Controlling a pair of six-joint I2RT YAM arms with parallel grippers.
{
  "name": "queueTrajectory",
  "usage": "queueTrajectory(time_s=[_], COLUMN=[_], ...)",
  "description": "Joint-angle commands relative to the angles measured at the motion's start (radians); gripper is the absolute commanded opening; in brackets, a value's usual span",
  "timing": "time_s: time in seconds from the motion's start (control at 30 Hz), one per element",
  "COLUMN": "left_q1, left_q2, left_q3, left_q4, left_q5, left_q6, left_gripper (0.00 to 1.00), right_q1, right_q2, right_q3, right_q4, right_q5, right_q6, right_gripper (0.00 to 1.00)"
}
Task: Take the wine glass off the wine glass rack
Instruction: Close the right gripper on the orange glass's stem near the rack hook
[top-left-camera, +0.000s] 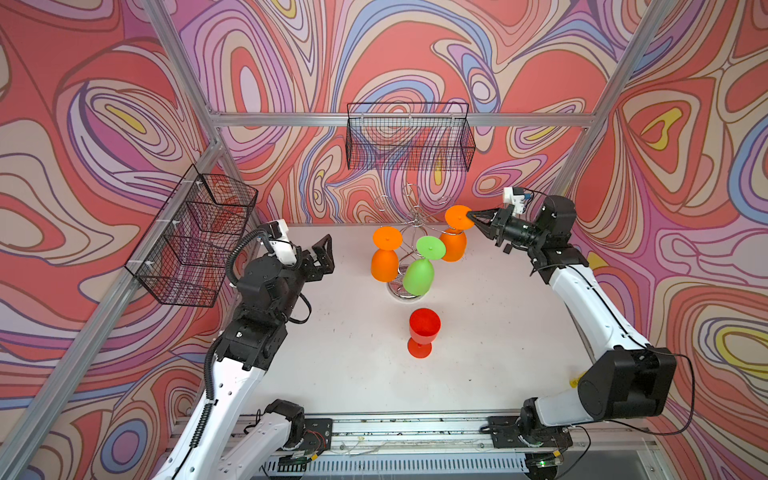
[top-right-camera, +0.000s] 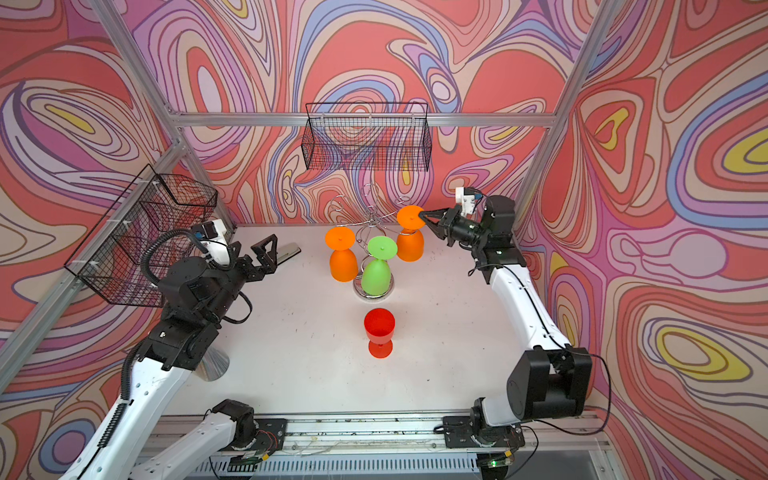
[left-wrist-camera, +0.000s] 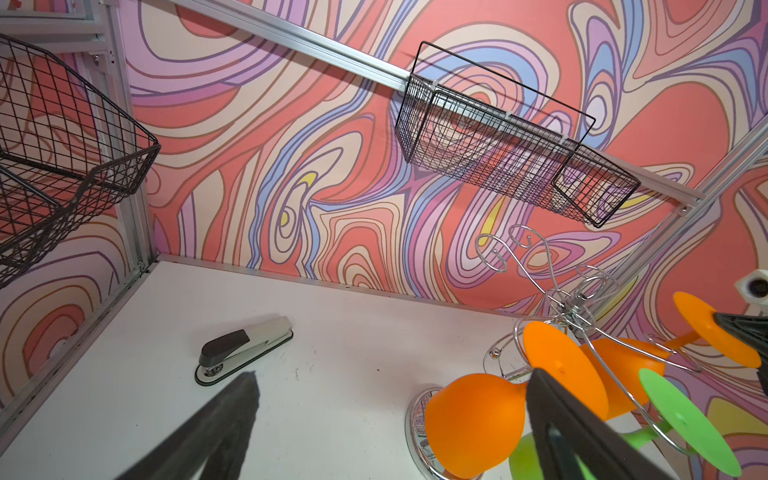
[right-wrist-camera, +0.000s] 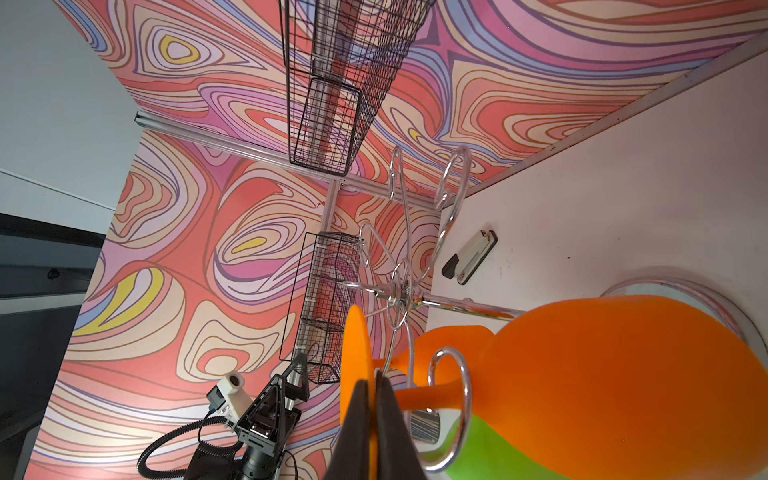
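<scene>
Wine glass rack (top-left-camera: 395, 291) at centre of both top views, orange wine glass (top-left-camera: 453, 246) hanging inverted on its frame-right side, right gripper (top-left-camera: 469, 216) jaws clamped on the glass foot disc, left gripper (top-left-camera: 326, 254) left of centre, jaws wide apart, empty

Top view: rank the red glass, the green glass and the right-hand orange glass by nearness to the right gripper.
1. Orange glass: on the right side of the rack, foot pinched by the right gripper.
2. Green glass: hanging at the rack's front.
3. Red glass: upright on the table, nearer the camera.
</scene>
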Motion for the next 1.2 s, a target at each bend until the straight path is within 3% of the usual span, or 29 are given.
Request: queueTrajectory(time_s=[0.0,0.7,1.17], left_q1=[0.006,0.006,0.006], left_q2=[0.003,0.003,0.002], left_q3=[-0.007,-0.011,-0.014], left_q4=[-0.002,-0.002,-0.001], left_q5=[0.011,0.018,0.018], left_q6=[0.012,0.009,0.009], left_gripper=[0.99,0.99,0.99], right_q1=[-0.003,-0.004,0.041], right_q2=[-0.035,-0.067,-0.032], right_q3=[-0.019,-0.093,-0.058], right_q4=[-0.009,0.038,0.053], right_q5=[-0.018,-0.040,-0.021], right_q6=[-0.021,0.015,0.018], right_gripper=[0.00,0.00,0.00])
